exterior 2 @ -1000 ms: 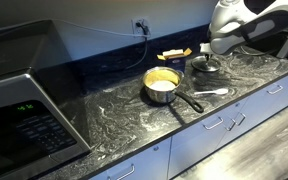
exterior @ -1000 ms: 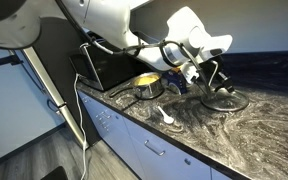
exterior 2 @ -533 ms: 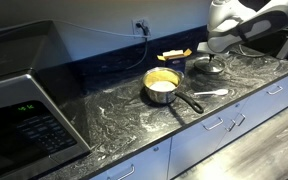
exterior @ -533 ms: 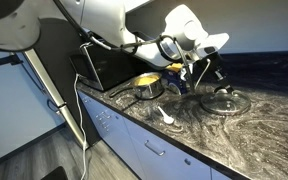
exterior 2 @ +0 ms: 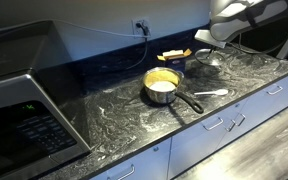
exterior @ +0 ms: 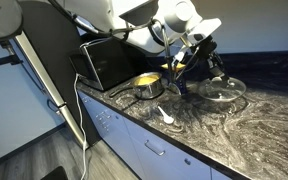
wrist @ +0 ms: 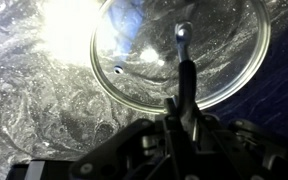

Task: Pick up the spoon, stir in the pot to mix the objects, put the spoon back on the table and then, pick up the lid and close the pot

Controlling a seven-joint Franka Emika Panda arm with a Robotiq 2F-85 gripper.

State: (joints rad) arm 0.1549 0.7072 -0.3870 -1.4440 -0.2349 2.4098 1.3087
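Observation:
My gripper (exterior: 211,68) is shut on the knob of the clear glass lid (exterior: 222,89) and holds it tilted just above the marbled table (exterior: 244,125). In the wrist view the gripper (wrist: 185,70) reaches only to the lid's (wrist: 144,50) near rim. The steel pot (exterior 2: 162,86) with its long handle stands mid-counter, apart from the gripper, with the yellow objects (exterior 2: 162,79) inside. It also shows in an exterior view (exterior: 147,86). The small white spoon (exterior 2: 212,93) lies on the table near the front edge, beside the pot's handle, and shows in both exterior views (exterior: 166,115).
A microwave (exterior 2: 24,110) stands at one end of the counter. A yellow-topped blue box (exterior 2: 174,56) sits by the back wall behind the pot. A cable hangs from a wall outlet (exterior 2: 139,24). Pale cabinet drawers (exterior 2: 219,130) run below the counter.
The gripper has risen with the lid, which was resting on the table and now hangs tilted above it. The pot and the spoon have not moved.

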